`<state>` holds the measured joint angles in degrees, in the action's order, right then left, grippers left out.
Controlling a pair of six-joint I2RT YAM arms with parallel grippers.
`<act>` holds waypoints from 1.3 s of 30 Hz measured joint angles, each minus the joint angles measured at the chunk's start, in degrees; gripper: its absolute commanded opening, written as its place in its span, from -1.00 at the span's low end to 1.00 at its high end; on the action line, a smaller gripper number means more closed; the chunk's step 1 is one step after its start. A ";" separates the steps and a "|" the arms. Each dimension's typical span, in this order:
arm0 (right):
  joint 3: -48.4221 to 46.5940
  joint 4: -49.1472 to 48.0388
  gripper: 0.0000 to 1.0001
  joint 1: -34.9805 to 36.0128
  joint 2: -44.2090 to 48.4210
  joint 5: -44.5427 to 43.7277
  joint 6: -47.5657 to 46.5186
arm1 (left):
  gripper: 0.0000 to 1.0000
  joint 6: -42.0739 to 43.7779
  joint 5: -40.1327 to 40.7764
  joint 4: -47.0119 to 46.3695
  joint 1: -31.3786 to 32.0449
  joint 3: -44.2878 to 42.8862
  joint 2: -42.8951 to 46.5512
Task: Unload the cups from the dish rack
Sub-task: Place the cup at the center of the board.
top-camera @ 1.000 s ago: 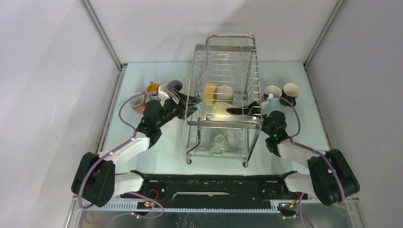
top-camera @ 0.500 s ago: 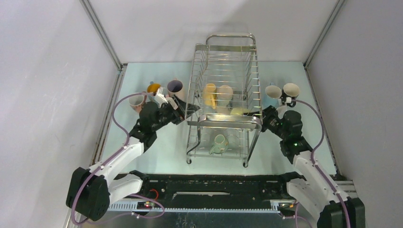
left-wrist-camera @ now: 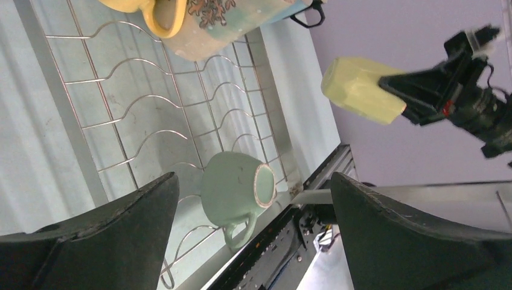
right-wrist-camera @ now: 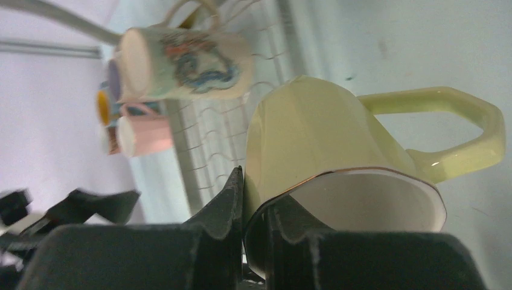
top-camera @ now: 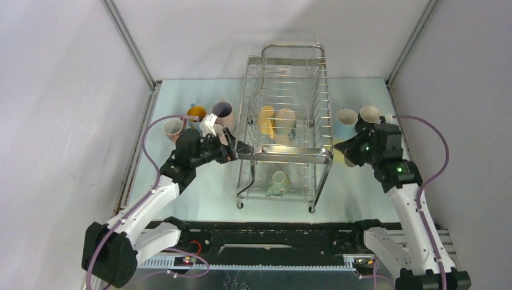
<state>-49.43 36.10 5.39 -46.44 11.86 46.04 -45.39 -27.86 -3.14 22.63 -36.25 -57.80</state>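
Observation:
The chrome dish rack (top-camera: 284, 63) stands mid-table. Its upper tier holds a yellow cup (top-camera: 265, 118) and a cream patterned cup (top-camera: 286, 117). A pale green cup (top-camera: 278, 182) lies on the lower tier. My right gripper (top-camera: 345, 149) is shut on the rim of a pale yellow cup (top-camera: 338, 159), held just right of the rack. In the right wrist view the gripper (right-wrist-camera: 255, 205) pinches the wall of this cup (right-wrist-camera: 314, 136). My left gripper (top-camera: 233, 149) is open and empty at the rack's front left corner. In the left wrist view the gripper (left-wrist-camera: 253, 178) frames the green cup (left-wrist-camera: 232, 190).
A pink cup (top-camera: 173, 127), an orange cup (top-camera: 195, 112) and a lilac-lined cup (top-camera: 222, 110) stand left of the rack. A light blue cup (top-camera: 346, 117) and a black cup (top-camera: 369, 114) stand right of it. Grey walls close in both sides.
My right gripper has pulled out of the rack to the right, carrying the pale yellow cup. My left gripper has shifted toward the rack's front left corner.

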 measured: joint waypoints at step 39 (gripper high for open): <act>-22.53 9.46 -0.91 -3.06 -48.43 -18.45 -14.67 | 1.00 5.35 -5.55 4.94 0.22 0.00 -0.20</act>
<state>-71.96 45.56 2.33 -94.87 -6.59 31.38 -40.03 -33.41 1.80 22.85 -36.25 -58.00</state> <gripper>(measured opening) 0.164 0.996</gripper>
